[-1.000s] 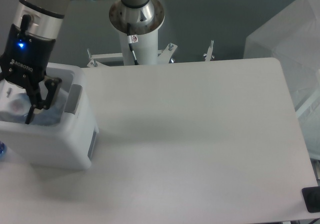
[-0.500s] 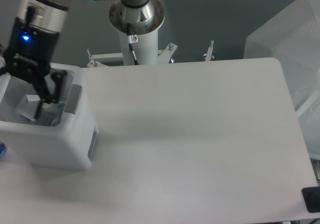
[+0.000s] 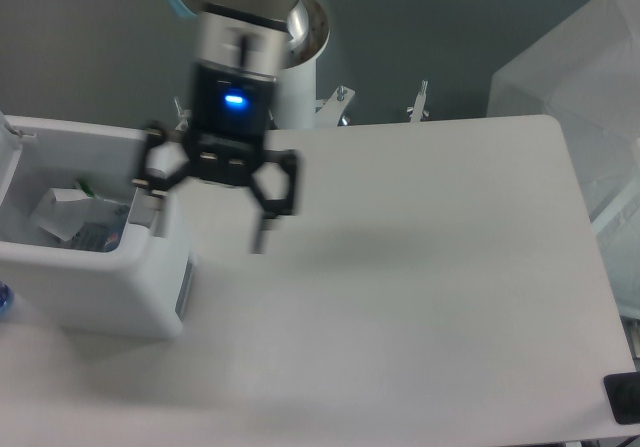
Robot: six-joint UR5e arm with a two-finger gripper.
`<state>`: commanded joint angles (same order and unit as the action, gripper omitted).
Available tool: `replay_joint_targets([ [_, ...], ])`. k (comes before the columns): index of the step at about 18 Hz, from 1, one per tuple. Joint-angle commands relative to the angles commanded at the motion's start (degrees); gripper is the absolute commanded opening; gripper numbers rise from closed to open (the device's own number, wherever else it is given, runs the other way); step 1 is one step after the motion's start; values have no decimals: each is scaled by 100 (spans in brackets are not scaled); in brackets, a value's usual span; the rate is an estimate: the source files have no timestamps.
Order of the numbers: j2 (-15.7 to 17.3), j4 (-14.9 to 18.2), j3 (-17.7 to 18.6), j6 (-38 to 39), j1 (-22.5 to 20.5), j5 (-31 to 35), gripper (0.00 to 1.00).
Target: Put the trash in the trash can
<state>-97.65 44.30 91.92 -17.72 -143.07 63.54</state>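
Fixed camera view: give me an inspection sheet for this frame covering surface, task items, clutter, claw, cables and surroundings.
Surface: white table, bare across the middle and right.
Trash can: white bin at the table's left edge, open on top.
Trash: white wrapper lies inside the bin; beside it a bluish item, likely the bottle, though too unclear to confirm.
Clutter: a small blue object at the left frame edge; a dark object at the lower right corner.
Claw: claw open and empty, motion-blurred, above the table just right of the bin.
Cables: a thin cable on the arm's base column.
Surroundings: translucent plastic sheeting at upper right; grey floor behind.
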Motion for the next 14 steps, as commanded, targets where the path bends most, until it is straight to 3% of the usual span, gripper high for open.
replay_joint_targets([
  [5, -61, 9, 739, -1416, -449, 35, 100],
  [11, -141, 96, 897, -3094, -494, 1026, 100],
  [14, -141, 350, 977, -3929, -476, 1370, 100],
])
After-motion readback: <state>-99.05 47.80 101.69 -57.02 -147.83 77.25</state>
